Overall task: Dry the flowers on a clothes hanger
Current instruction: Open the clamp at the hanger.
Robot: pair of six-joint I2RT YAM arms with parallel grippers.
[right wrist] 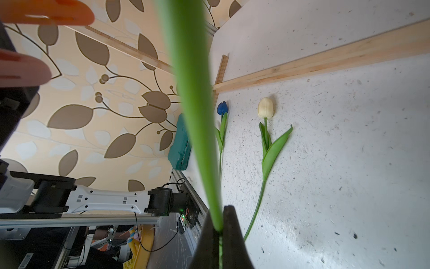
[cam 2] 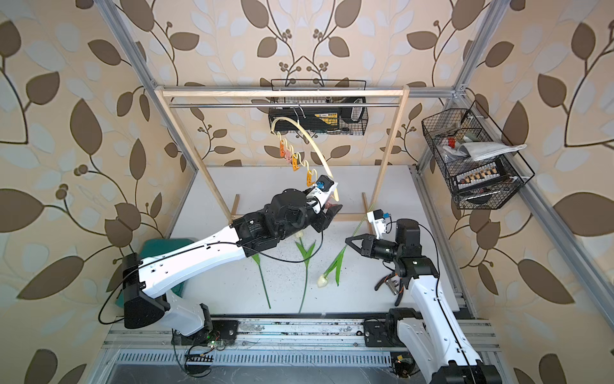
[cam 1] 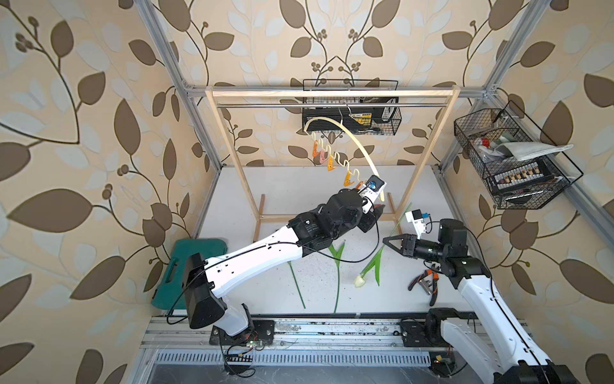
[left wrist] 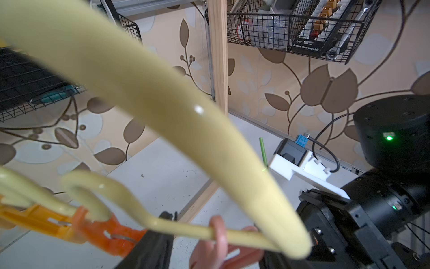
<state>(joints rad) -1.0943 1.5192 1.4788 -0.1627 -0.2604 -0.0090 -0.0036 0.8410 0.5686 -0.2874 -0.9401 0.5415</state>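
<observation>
The cream clothes hanger (cam 1: 353, 137) hangs by its hook from the metal rod and is swung forward. It fills the left wrist view as a blurred arc (left wrist: 162, 104). My left gripper (cam 1: 374, 216) is at its low end, with its fingers on either side of a pink clip (left wrist: 207, 251) on the wavy bar. My right gripper (cam 1: 385, 240) is shut on the stem of a cream tulip (cam 1: 360, 281), held head-down above the table. The stem is pinched between the tips (right wrist: 220, 230). A blue tulip (right wrist: 222, 108) and another cream tulip (right wrist: 266, 108) lie on the table.
The wooden rack (cam 1: 332, 94) spans the back, with its foot bar (right wrist: 325, 65) on the table. Wire baskets hang at the back (cam 1: 388, 131) and on the right wall (cam 1: 511, 159). A green case (cam 1: 189, 269) lies at the left. Pliers (cam 1: 425, 282) lie beside the right arm.
</observation>
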